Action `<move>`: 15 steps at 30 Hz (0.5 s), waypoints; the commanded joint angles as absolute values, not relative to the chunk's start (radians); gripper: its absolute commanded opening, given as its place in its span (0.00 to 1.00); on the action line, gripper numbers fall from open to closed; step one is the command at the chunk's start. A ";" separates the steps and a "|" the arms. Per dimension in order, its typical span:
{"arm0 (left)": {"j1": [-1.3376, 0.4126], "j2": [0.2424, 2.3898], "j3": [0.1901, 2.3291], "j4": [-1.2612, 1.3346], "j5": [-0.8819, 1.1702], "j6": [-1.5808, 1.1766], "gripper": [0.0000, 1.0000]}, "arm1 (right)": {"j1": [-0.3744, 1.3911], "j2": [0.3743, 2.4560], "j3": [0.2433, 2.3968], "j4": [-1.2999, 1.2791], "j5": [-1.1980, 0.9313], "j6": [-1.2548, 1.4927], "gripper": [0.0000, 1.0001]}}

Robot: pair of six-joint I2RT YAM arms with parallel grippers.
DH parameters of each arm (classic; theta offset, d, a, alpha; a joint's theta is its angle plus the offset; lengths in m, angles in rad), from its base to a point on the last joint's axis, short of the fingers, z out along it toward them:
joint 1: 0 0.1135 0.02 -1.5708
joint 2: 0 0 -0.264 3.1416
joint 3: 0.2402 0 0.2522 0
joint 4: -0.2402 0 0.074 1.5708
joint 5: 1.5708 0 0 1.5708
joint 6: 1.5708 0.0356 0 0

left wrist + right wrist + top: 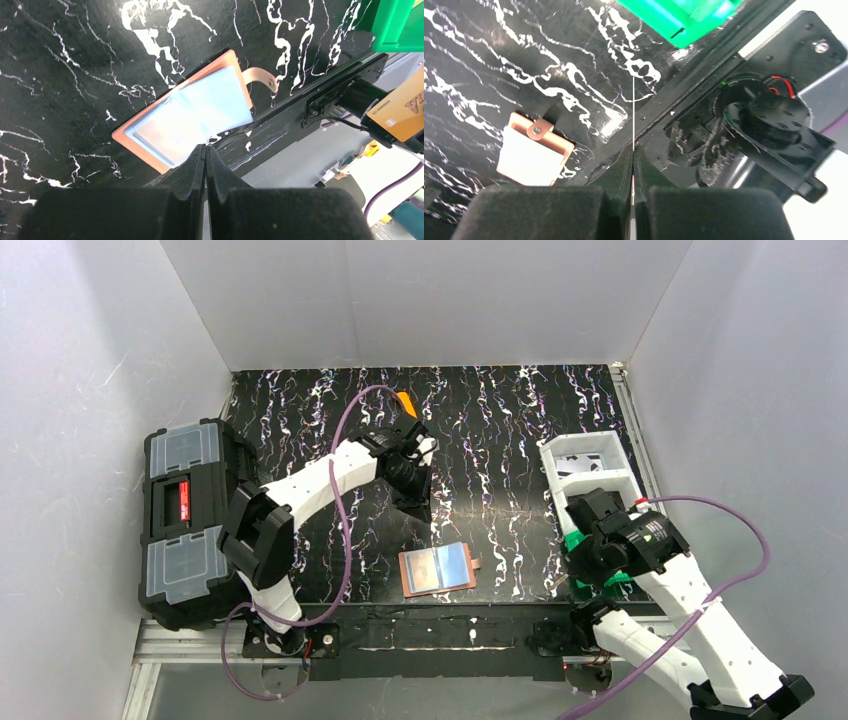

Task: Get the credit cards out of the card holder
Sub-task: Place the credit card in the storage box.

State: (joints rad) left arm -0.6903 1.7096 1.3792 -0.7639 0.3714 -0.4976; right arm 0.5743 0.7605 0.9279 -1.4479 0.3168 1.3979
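The brown card holder [410,585] lies flat near the table's front edge, its tab [260,76] pointing right. Its pale blue-grey plastic sleeve lies open on top, also seen in the left wrist view [200,107]. My left gripper [206,147] hovers beyond the holder [131,141], shut with nothing between its fingers. My right gripper [633,147] is right of the holder [558,144], shut on an orange-tan credit card [400,107]. In the right wrist view that card shows only as a thin edge [633,110].
A big black toolbox [190,520] stands at the left edge. A white two-part tray [590,465] sits at the right, with a green bin [575,540] under my right arm. A small orange object [405,400] lies behind my left wrist.
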 commanded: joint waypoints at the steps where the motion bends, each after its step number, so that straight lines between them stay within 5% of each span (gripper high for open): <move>1: -0.695 1.768 1.446 -0.803 0.403 -0.485 0.00 | 0.465 0.791 1.011 -1.587 0.388 1.384 0.01; 15: -0.646 2.011 1.636 -0.817 0.474 -0.493 0.00 | -0.050 1.112 1.205 -1.443 0.436 1.037 0.01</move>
State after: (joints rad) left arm -0.6674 1.9961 1.5970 -0.7860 0.4175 -0.4976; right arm 0.0151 1.0615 1.1824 -1.4860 0.4034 1.1049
